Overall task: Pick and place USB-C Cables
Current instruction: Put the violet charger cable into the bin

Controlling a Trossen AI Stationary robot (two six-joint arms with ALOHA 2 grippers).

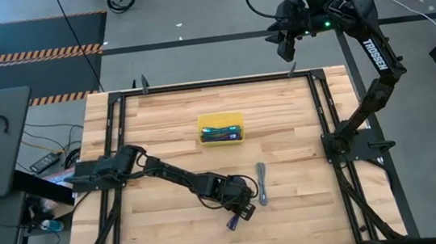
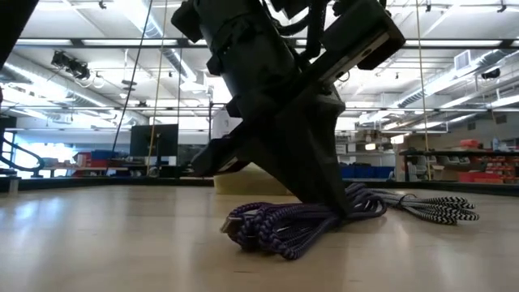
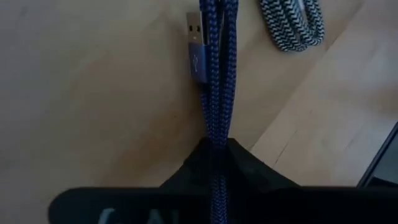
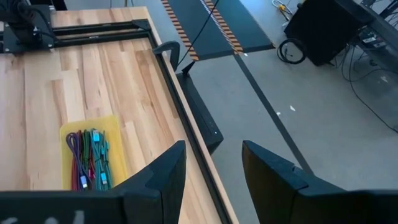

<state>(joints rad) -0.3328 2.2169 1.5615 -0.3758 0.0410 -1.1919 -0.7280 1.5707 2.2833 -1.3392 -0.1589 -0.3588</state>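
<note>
A purple braided USB-C cable bundle (image 1: pixel 235 220) lies on the wooden table near its front edge, with a plug (image 3: pixel 196 50) at its free end. My left gripper (image 1: pixel 243 209) reaches down onto it and is shut on it; it also shows in the low view (image 2: pixel 328 203). A grey zigzag-patterned cable bundle (image 1: pixel 262 184) lies flat just to the right, untouched. The yellow tray (image 1: pixel 221 128) at mid-table holds several coloured cables. My right gripper (image 4: pixel 211 174) is open and empty, raised beyond the table's far right corner. My left gripper pinches the purple bundle's several strands (image 3: pixel 217 134) between its two fingers, some way back from the plug end. The fingers (image 2: pixel 316 174) slant down from above and from the table's left, along the bundle. The bundle (image 2: pixel 284 225) lies on the table.
A dark metal frame (image 1: pixel 318 111) runs around the work area. The grey cable (image 3: pixel 292 25) lies close beside the purple one. Bare wood spreads between the tray and the table's left and front edges.
</note>
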